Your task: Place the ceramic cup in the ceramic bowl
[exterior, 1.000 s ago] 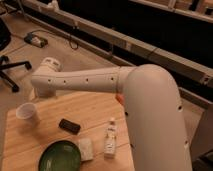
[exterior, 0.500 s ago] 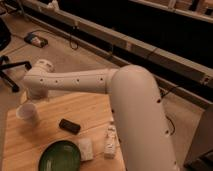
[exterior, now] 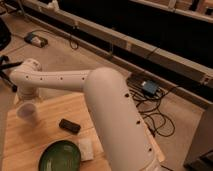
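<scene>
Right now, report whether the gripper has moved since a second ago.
Yes. The gripper has swung left in the view, away from the black object, and now hangs just above the ceramic cup.

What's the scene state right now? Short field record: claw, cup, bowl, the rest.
claw: at the arm's far end, just above the ceramic cup
ceramic cup: upright on the wooden table, outside the bowl
ceramic bowl: green, near the table's front edge, apart from the cup
dark object: lying between cup and bowl
white block: right beside the bowl
</scene>
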{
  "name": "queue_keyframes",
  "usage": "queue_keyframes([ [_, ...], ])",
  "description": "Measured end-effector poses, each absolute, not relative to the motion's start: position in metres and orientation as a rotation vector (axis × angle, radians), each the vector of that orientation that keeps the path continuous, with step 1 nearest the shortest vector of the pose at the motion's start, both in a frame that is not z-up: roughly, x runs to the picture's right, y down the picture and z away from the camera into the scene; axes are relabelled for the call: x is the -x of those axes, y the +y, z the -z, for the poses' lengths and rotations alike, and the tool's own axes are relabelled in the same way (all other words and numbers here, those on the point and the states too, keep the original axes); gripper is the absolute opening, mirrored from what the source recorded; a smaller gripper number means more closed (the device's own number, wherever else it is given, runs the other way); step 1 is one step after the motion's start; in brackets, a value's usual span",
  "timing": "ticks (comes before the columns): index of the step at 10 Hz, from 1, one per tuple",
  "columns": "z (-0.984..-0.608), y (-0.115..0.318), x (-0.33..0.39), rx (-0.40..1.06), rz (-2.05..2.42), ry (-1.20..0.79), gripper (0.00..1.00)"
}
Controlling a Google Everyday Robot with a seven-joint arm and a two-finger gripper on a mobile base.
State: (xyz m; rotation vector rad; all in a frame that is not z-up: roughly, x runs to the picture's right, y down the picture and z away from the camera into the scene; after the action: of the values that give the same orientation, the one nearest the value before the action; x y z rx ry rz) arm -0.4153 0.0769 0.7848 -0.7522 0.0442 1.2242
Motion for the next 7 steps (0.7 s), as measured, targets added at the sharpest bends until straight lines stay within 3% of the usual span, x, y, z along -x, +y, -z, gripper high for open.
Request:
queue_keyframes([
  [7, -0.761, 0.095, 0.384, 0.725, -1.262, 0.141, 0.73],
])
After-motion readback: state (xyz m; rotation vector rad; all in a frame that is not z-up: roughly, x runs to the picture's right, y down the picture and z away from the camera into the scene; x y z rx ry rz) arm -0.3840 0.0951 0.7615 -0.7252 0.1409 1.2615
